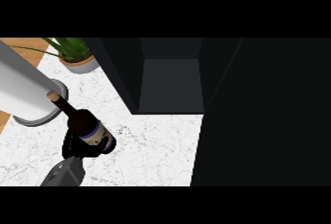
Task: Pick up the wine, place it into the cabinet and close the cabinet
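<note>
Left hand [81, 148] fingers curled round the wine bottle [87, 124], its neck rising above them. Cabinet [171, 83] stands open beyond, unfilled. Placing and closing remain; right hand unseen

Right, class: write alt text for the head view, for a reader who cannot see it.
The robot's left hand is curled round a dark wine bottle on a white marble counter. An open dark cabinet stands ahead; a paper towel roll and potted plant sit at left.

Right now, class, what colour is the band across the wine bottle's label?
Blue-violet, across the wine bottle's pale label; clearest in the head view.
</note>
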{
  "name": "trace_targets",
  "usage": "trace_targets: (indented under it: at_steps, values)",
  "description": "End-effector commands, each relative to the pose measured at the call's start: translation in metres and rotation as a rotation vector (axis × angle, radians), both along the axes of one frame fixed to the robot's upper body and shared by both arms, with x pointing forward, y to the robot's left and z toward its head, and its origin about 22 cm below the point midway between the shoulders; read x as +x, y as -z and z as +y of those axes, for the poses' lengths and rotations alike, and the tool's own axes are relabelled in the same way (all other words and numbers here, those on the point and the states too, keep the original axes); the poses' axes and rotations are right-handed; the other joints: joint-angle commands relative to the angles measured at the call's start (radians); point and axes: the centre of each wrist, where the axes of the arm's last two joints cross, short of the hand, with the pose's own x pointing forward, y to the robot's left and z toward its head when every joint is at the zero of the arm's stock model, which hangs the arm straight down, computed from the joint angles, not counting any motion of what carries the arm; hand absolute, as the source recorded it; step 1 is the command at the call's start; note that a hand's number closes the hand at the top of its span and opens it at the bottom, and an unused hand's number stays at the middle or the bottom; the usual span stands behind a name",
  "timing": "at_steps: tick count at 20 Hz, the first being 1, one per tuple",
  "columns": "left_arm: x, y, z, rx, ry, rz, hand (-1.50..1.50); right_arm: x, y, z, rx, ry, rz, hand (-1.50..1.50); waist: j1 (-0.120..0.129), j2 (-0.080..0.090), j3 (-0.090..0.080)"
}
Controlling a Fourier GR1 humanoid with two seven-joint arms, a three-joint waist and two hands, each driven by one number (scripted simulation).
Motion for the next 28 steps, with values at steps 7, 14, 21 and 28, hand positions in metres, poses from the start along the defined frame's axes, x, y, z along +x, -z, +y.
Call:
trace_targets:
  at_steps: [7, 14, 21, 28]
  values:
    - [-0.005, -0.011, -0.036, -0.062, 0.027, -0.072, 1.5, -0.012, -0.004, -0.002, 0.029, -0.022, -0.013, -1.5, 0.007, -0.002, 0.001]
    - [-0.01, -0.052, -0.068, -0.035, 0.144, -0.093, 1.5, -0.007, -0.008, -0.007, 0.018, -0.015, 0.007, -1.5, 0.009, -0.003, 0.001]
    - [-0.014, -0.08, -0.13, -0.057, 0.15, -0.062, 1.5, 0.004, -0.009, -0.018, 0.03, -0.023, -0.023, -1.5, 0.004, -0.001, 0.001]
    - [-0.022, -0.08, -0.149, -0.072, 0.105, -0.015, 1.5, -0.007, -0.009, -0.018, 0.019, -0.02, -0.026, -1.5, 0.0, 0.0, 0.0]
